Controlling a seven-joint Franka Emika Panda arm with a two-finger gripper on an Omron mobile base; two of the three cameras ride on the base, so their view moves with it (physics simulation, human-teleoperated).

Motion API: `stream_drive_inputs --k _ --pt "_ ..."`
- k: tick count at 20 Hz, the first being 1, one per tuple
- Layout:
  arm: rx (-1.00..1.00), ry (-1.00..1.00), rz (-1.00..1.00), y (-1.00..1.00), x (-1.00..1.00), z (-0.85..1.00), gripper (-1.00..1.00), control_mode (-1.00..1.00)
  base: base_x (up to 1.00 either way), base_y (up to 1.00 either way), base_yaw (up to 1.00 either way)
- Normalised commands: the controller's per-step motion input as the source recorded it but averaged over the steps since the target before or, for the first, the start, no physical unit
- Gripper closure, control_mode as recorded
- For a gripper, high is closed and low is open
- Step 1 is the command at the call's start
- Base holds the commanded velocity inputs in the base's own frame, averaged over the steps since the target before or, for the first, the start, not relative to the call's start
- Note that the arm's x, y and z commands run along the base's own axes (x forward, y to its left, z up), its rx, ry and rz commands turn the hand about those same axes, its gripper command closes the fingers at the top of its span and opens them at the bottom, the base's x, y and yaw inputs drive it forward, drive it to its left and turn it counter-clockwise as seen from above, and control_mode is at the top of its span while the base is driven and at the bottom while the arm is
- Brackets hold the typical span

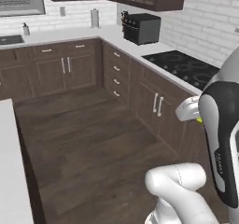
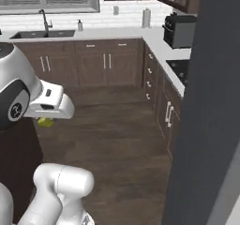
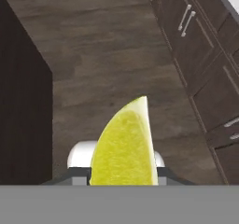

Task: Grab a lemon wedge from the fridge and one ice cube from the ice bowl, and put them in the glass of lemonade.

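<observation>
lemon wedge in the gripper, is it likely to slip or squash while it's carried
The lemon wedge looks grainy and textured, so it may not be very slippery. It tapers to a thin tip, so the gripper probably holds only its broad base and it could pivot. It looks small, so likely light, and soft enough to squash under a hard squeeze.

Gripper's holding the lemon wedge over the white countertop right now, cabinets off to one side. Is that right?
Not quite. The gripper does hold the lemon wedge, and cabinets stand off to one side, but below it is the dark wood floor, not a white countertop. The hand view shows this.
</observation>
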Motion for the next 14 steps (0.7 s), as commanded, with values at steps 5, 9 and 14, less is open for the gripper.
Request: stream_drive_inputs --k 5,9,14 --pt "0.00 0.00 0.00 0.00 0.00 0.00 1.00 1.00 1.00 -0.61 -0.12" --pt "0.00 0.00 0.00 0.00 0.00 0.00 1.00 1.00 0.42 -0.26 -0.72" --pt "0.00 0.00 0.00 0.00 0.00 0.00 1.00 1.00 0.00 -0.07 -0.94"
